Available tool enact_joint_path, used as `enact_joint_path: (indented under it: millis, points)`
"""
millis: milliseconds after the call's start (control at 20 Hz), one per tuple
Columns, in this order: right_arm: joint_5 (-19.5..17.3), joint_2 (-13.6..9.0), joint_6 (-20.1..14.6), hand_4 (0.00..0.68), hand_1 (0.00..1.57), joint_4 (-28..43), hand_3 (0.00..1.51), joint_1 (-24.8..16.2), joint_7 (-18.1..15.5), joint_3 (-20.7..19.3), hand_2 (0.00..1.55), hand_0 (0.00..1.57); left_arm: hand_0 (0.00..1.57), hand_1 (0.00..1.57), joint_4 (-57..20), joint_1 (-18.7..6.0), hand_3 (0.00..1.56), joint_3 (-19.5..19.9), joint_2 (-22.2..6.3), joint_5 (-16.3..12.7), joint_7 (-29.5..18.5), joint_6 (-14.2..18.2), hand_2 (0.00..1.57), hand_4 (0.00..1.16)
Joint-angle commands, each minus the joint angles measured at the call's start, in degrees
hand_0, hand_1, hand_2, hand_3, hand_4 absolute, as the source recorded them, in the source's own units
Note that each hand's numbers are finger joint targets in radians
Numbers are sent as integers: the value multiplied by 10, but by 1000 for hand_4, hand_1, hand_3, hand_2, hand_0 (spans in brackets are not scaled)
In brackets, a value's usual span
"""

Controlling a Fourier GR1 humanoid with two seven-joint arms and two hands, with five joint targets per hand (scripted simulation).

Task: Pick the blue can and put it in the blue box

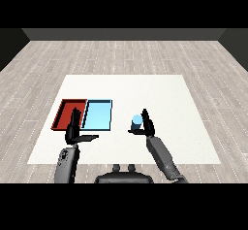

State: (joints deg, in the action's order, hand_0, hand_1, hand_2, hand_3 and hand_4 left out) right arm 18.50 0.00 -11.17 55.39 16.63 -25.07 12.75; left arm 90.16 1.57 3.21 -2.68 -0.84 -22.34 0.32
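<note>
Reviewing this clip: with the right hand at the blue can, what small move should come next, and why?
Probably close the right hand round the blue can to grasp it. The right hand appears still open beside the can, which sits to the right of the light blue tray and outside it. The left hand is open in front of the trays.

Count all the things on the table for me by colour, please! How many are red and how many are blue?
Red: 1, the red tray
Blue: 2, the light blue tray and the blue can
Total: 3
</note>
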Motion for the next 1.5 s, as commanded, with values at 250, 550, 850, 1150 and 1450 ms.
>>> enact_joint_path:
  millis: [250, 550, 850, 1150, 1450]
  points:
    - [31, 0, 6, 0, 0, -47, 0, 51, -8, -12, 0, 0, 0, 0, 59, 44, 0, -16, 1, 9, 15, 0, 0, 0]
    - [84, 0, -7, 0, 0, -131, 0, 105, -36, 26, 0, 0, 0, 0, -35, -16, 0, -1, 7, 7, -18, 5, 0, 0]
    - [38, -3, 21, 0, 0, -90, 0, 77, -16, -26, 0, 0, 0, 0, 20, 44, 0, -4, -2, -3, -6, -11, 0, 0]
    - [70, 0, -82, 417, 1380, -149, 1390, 99, -29, 26, 1405, 1380, 0, 0, 11, 28, 0, -30, 22, 20, -21, 8, 0, 0]
    - [80, 0, -124, 543, 1461, -131, 1438, 123, -1, 44, 1455, 1461, 0, 0, -32, -33, 0, 13, -4, -7, -5, -2, 0, 0]
